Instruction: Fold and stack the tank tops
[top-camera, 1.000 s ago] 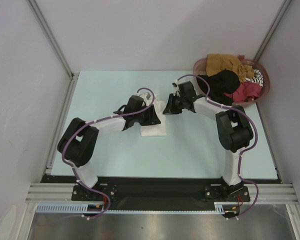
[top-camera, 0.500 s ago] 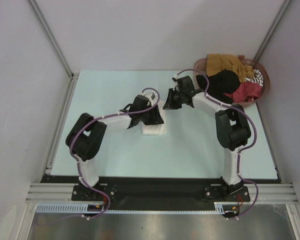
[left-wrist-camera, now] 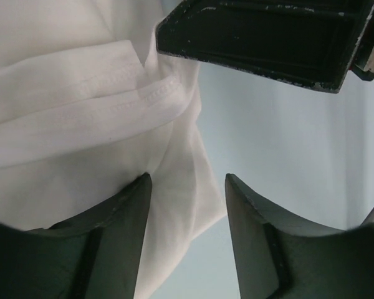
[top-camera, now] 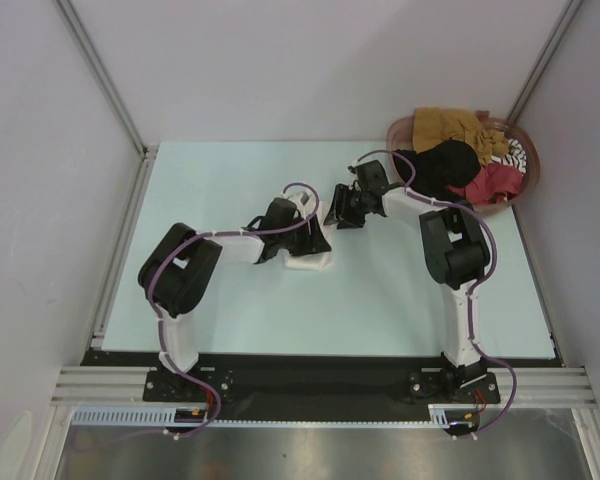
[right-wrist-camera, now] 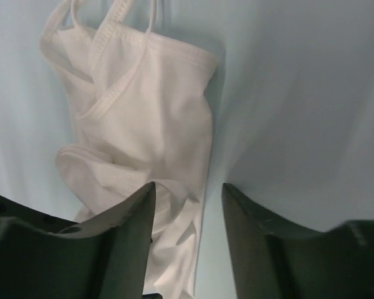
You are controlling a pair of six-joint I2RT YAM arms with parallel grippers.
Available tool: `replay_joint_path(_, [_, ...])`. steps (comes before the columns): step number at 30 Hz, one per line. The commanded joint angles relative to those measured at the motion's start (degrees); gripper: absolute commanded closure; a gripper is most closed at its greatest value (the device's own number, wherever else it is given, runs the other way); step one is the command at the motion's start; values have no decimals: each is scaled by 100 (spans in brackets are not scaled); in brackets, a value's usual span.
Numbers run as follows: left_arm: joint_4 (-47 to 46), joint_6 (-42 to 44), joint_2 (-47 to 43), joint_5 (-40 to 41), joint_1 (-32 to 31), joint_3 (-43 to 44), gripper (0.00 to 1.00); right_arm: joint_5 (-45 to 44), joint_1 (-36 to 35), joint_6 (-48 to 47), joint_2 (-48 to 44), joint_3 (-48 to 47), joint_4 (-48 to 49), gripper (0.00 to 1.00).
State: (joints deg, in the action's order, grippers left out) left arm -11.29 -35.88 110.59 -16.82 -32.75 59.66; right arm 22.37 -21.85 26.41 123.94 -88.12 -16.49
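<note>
Tank top (top-camera: 308, 262), white: I see it lying rumpled and partly folded on the bench (top-camera: 220, 190), near the middle and well apart from the basket (top-camera: 533, 172). Stitched hems and thin straps show in the right wrist view.

Left fingers (top-camera: 315, 240): set low on the cloth's right edge. In the left wrist view they stand moderately apart. One finger rests on the white cloth, and a fold of cloth and bare bench show in the gap. I see nothing pinched.

Right fingers (top-camera: 337, 216): just beyond the garment on its right side and close to the left fingers. They are likewise spread, with the cloth's edge and bare bench between them, and they hold nothing. The black body of this arm's hand fills the top of the left wrist view.

Basket, round, reddish-brown: sits at the far right corner of the bench. It holds a mustard top (top-camera: 445, 122), a black top (top-camera: 442, 165), a red top (top-camera: 500, 183) and a striped top (top-camera: 516, 152), heaped together.
</note>
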Motion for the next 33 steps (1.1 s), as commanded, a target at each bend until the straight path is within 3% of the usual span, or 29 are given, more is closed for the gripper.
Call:
replay_joint_path(1, [266,142,-388,205,32,-156,41,171,23,39,-396,92,331,45])
replay_joint_path(7, [505,169,-1258,583,93,-481,37,338,23,92,-1081,680,541,44])
replay_joint_path(11, [-40,-24,-1951,347,304,-1122,36,716,75,293,-1495,1366,1173,53])
replay_joint_path(15, [66,37,-2321,259,349,-1237,36,1468,32,565,-1706,1762,2059,85])
replay_joint_path(18, [-242,-68,-2489,100,296,-1518,37,1622,-56,690,-1645,1728,2256,92])
replay_joint_path(22, [-260,-95,-2209,47,278,-1457,36,1436,-74,707,-1575,1640,2133,85])
replay_joint_path(24, [-269,-112,-2111,195,322,-1448,36,1516,-118,646,-1383,1474,2001,66])
replay_joint_path(26, [-137,-139,-2041,380,392,-1352,35,1297,-127,488,-1338,1394,1677,52])
replay_joint_path(29, [83,-51,-1866,478,620,-1115,36,875,-57,496,-1407,1533,1508,45])
replay_joint_path(33, [267,212,-1742,759,849,-939,41,392,-48,365,-1592,1789,1464,48])
